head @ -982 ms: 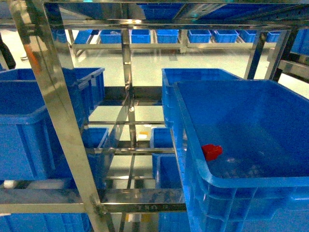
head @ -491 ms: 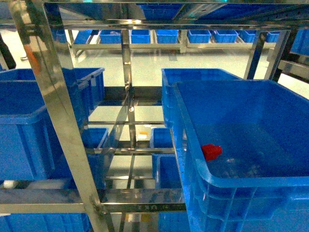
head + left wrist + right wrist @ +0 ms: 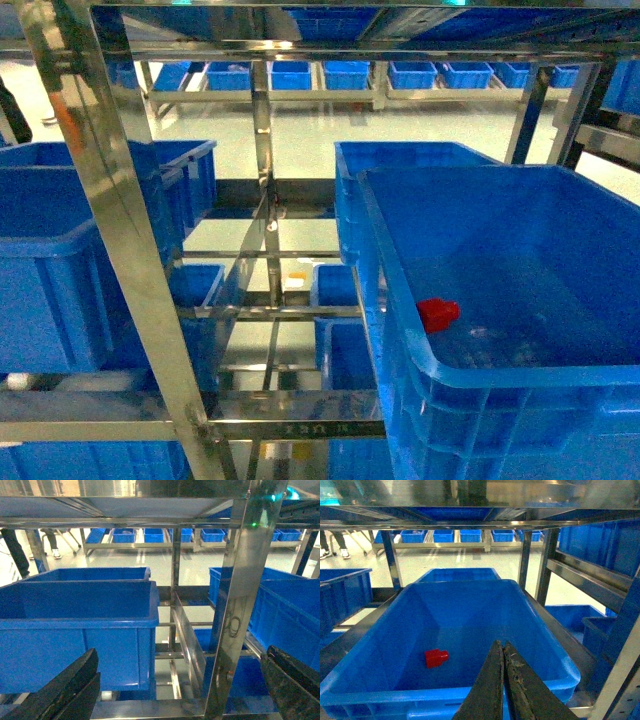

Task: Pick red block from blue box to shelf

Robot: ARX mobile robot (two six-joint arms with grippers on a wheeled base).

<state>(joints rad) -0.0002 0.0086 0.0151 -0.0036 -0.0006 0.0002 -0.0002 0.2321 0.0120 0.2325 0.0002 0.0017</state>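
Observation:
The red block [image 3: 438, 314] lies on its side on the floor of the blue box [image 3: 520, 375], near the box's left wall. The box rests on a tier of the steel shelf [image 3: 120, 230]. Neither gripper shows in the head view. In the right wrist view my right gripper [image 3: 501, 643] is shut with nothing in it. It hangs over the near rim of the blue box [image 3: 445, 695], right of the red block [image 3: 436, 657]. My left gripper [image 3: 182, 652] is wide open and empty, facing a shelf post [image 3: 240, 605].
A big blue crate [image 3: 75, 620] sits on the left tier, seen also in the head view [image 3: 60, 260]. Another crate [image 3: 410, 155] stands behind the blue box. Rows of crates [image 3: 350, 72] line the far racks. A person's legs [image 3: 15, 550] stand far left.

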